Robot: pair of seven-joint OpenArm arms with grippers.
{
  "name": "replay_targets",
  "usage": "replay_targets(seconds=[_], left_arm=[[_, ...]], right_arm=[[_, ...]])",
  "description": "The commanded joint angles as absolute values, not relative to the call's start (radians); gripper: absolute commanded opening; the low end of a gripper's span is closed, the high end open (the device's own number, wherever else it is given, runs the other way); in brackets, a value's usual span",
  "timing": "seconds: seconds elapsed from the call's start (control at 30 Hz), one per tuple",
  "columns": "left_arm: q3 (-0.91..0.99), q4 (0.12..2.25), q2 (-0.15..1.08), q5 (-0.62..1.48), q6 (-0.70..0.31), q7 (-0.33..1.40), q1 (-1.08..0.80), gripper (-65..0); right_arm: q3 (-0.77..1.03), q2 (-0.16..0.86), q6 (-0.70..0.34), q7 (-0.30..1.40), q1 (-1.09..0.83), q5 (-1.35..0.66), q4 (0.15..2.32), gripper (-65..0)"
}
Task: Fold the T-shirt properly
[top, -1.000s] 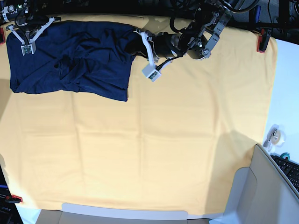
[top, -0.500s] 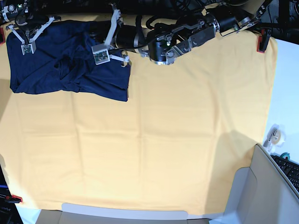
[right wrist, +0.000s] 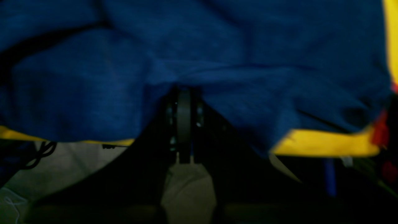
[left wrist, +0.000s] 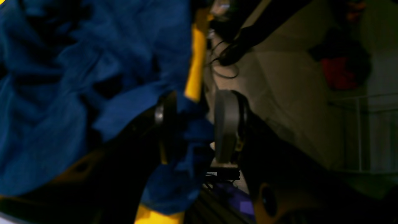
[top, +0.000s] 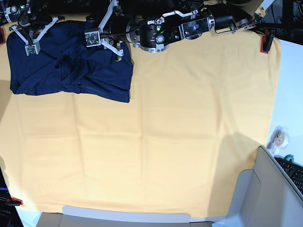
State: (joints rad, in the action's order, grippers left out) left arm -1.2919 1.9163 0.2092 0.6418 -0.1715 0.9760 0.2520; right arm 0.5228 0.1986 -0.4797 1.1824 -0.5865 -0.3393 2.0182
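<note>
The dark navy T-shirt (top: 71,66) lies bunched and creased at the far left of the yellow cloth (top: 180,132). My left gripper (top: 108,29) reaches across from the right to the shirt's far right edge. In the left wrist view the left gripper (left wrist: 196,96) stands open, with a loose fold of the T-shirt (left wrist: 77,93) lying in the gap between its pads (left wrist: 225,124). My right gripper (top: 29,29) sits at the shirt's far left corner. In the right wrist view the right gripper (right wrist: 184,93) is shut, and folds of the T-shirt (right wrist: 217,56) converge at its tips.
Red clamps (top: 265,42) (top: 15,201) pin the cloth at its corners. A grey box (top: 265,189) stands at the front right, with a tape roll (top: 277,137) and a keyboard (top: 294,172) beside it. The table's far edge runs right behind both grippers.
The left arm has swung left along the shirt's far edge, then back toward the table's rear, and its jaws have opened. The right gripper has stayed in place.
</note>
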Motion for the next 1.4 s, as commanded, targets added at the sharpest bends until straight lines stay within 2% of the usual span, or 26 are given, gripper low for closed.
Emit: replay_targets(seconds=[0.0, 0.1, 0.23, 0.37, 0.6, 0.67, 0.8, 1.0, 1.37], left_arm=[[-1.27, 1.936, 0.231, 0.638, -0.174, 0.99, 0.249, -44.4], [-1.196, 1.937, 0.259, 0.634, -0.173, 1.004, 0.22, -46.7], [-1.023, 1.937, 0.277, 0.634, -0.173, 1.007, 0.128, -65.0], [-0.845, 1.942, 0.277, 0.633, -0.173, 1.004, 0.031, -64.8], [-0.76, 1.943, 0.271, 0.631, -0.171, 0.998, 0.019, -65.0], [-0.759, 1.943, 0.269, 0.631, -0.156, 0.998, 0.025, -65.0], [-0.766, 1.943, 0.269, 0.631, -0.038, 0.998, 0.027, -65.0], [-0.773, 1.934, 0.231, 0.631, -0.031, 0.997, 0.058, -65.0], [-0.877, 1.773, 0.145, 0.631, -0.03, 0.995, 0.14, -65.0]], right_arm=[[0.516, 0.211, -0.489, 1.173, -0.588, -0.343, 2.032, -65.0], [0.489, 0.211, -0.489, 1.173, -0.575, -0.343, 2.032, -65.0], [0.484, 0.209, -0.489, 1.173, -0.57, -0.343, 2.035, -65.0], [0.489, 0.209, -0.489, 1.173, -0.573, -0.343, 2.04, -65.0], [0.533, 0.259, -0.493, 1.173, -0.59, -0.357, 2.055, -65.0], [0.57, 0.272, -0.493, 1.171, -0.588, -0.394, 2.055, -65.0], [0.693, 0.321, -0.493, 1.171, -0.585, -0.545, 2.055, -65.0], [0.874, 0.326, -0.493, 1.178, -0.535, -0.717, 2.054, -65.0], [0.88, 0.323, -0.493, 1.176, -0.51, -0.728, 2.052, -65.0]])
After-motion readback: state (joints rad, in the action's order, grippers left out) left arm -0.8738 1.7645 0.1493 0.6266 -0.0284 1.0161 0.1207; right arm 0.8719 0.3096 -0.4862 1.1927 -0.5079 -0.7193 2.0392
